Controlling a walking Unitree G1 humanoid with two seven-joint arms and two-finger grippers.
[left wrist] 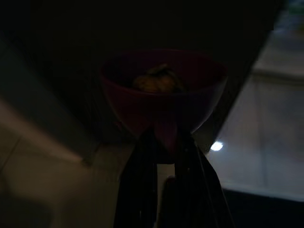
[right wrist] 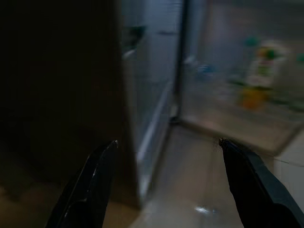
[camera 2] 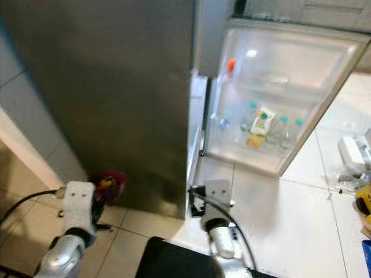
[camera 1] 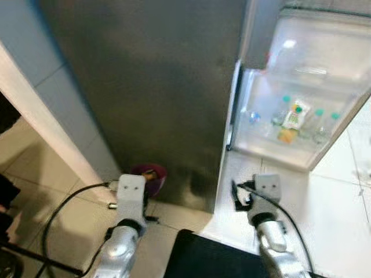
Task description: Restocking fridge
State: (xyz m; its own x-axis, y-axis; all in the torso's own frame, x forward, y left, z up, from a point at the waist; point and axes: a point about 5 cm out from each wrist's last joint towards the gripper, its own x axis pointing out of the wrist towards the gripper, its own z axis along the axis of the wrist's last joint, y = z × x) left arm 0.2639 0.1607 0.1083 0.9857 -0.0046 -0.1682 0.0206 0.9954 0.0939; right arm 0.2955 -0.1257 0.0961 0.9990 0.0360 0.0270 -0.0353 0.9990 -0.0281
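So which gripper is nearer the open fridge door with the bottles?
Right. The right gripper, fingers spread, points toward the open door just ahead of it. The left gripper is off by the fridge's side, shut on a purple bowl.

Left arm [camera 1: 119,246]: silver metallic forearm, rounded and glossy, ending in a black wrist collar. A white, box-shaped wrist housing [camera 1: 131,194] sits above the collar; two small dark screw points show on its face. A black cable [camera 1: 64,208] runs in a loop from the housing's side.

Right arm [camera 1: 275,246]: same silver forearm and black collar, with a light grey box housing [camera 1: 268,186]. A black cable [camera 1: 278,208] trails along it.

Fingers [right wrist: 92,183]: long, black, tapered, matte.
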